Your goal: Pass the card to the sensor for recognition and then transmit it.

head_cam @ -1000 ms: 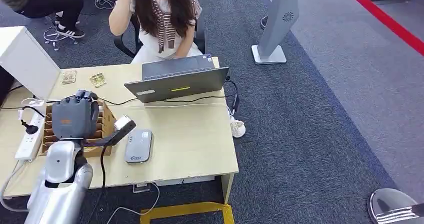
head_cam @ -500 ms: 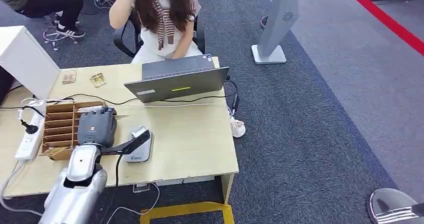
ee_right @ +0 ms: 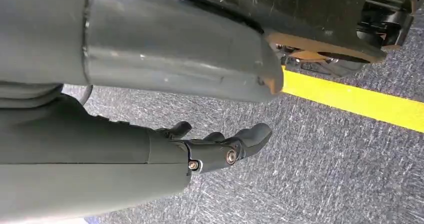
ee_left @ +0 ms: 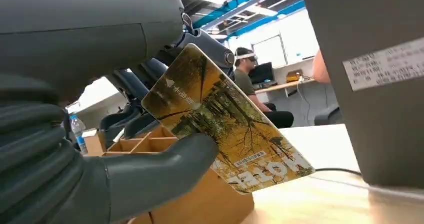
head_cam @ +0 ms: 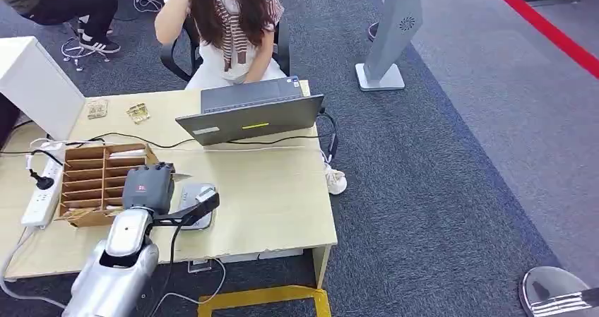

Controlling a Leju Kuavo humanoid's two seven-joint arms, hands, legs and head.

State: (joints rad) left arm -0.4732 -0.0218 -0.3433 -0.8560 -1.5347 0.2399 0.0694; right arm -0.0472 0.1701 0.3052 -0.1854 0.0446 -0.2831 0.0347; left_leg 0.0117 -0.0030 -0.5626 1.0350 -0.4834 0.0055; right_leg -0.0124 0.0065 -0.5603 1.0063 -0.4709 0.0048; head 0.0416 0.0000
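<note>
My left hand (head_cam: pixel 148 186) hangs low over the desk beside the grey card sensor (head_cam: pixel 189 193), whose near part is crossed by my wrist bracket. In the left wrist view the thumb (ee_left: pixel 160 174) and fingers pinch a yellow card (ee_left: pixel 225 129) printed with a forest scene, tilted above the desk top. From the head view a thin sliver of the card (head_cam: pixel 181 177) sticks out past the hand toward the sensor. My right hand (ee_right: pixel 225 149) hangs by my side above the carpet with its fingers loosely out and nothing in them.
A wooden compartment box (head_cam: pixel 95 179) stands just left of the hand, with a power strip (head_cam: pixel 39 193) beyond it. An open laptop (head_cam: pixel 247 116) faces a seated person (head_cam: pixel 229 20) across the desk (head_cam: pixel 275 204). A white box (head_cam: pixel 35 84) is at the far left.
My left hand has moved from above the wooden box rightward and down to the sensor, still holding the card. The person and laptop stay put.
</note>
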